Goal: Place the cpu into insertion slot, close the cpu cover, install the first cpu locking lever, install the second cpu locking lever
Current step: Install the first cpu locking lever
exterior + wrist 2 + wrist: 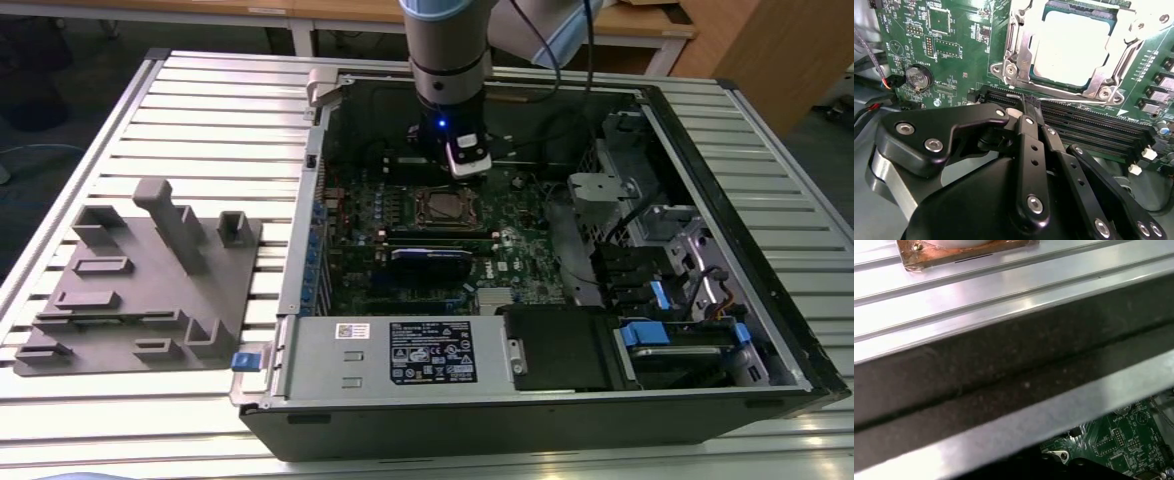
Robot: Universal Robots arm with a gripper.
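Nearly vertical arm (447, 50) beside cpu cover (1021, 55)

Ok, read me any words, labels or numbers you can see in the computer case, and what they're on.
The power supply label: print too small to read.
The white sticker beside it: too small.
The motherboard lettering: blurred, unreadable.
So nothing can be quoted.

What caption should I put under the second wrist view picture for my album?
Shut gripper beside the cover, which lies closed over the cpu on the green motherboard.
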